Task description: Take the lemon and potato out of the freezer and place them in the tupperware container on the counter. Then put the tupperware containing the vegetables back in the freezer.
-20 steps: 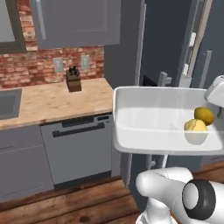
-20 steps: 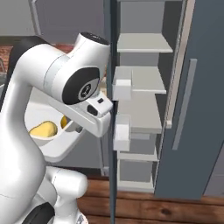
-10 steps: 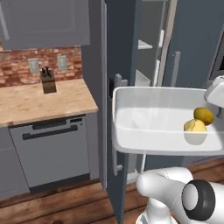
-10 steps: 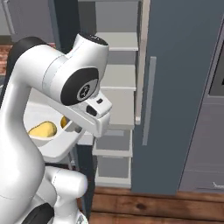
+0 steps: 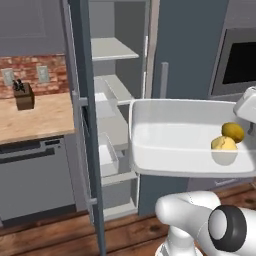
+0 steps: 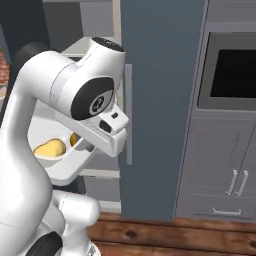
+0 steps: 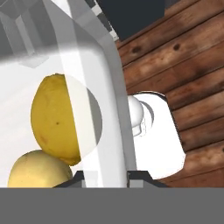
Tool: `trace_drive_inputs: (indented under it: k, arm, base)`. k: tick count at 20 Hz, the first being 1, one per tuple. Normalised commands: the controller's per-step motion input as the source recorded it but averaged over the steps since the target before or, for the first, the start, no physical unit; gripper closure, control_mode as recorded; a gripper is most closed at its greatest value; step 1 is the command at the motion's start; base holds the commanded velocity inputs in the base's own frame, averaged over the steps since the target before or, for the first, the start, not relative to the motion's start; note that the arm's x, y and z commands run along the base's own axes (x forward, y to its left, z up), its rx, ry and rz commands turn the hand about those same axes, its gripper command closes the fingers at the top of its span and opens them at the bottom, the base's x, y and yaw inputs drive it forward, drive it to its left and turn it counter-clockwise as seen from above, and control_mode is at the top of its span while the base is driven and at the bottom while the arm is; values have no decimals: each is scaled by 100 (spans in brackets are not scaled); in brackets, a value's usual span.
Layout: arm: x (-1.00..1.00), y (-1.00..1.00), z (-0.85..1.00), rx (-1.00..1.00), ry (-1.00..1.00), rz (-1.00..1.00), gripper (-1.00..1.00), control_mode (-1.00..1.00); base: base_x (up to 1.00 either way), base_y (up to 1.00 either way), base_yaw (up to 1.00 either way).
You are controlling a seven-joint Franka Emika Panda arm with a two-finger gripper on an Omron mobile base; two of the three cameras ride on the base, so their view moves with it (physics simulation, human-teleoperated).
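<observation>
With lemon (image 5: 232, 131) and potato (image 5: 223, 145) aboard, the gripper (image 7: 105, 175) pinches the tupperware container (image 5: 170, 145) rim — return step. Next, I judge: slide it onto a freezer (image 5: 82, 100) shelf (image 5: 112, 48).

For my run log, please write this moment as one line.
gripper: shut on tupperware container | contents: lemon, potato | freezer: open
</observation>
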Motion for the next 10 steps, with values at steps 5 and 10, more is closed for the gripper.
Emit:
trace_drive_inputs:
  k: [5, 10]
  arm:
    - [0, 0, 0, 0, 0, 0, 100, 100]
    - [0, 0, 0, 0, 0, 0, 100, 100]
  base:
    - [4, -48, 9]
    - [37, -20, 2]
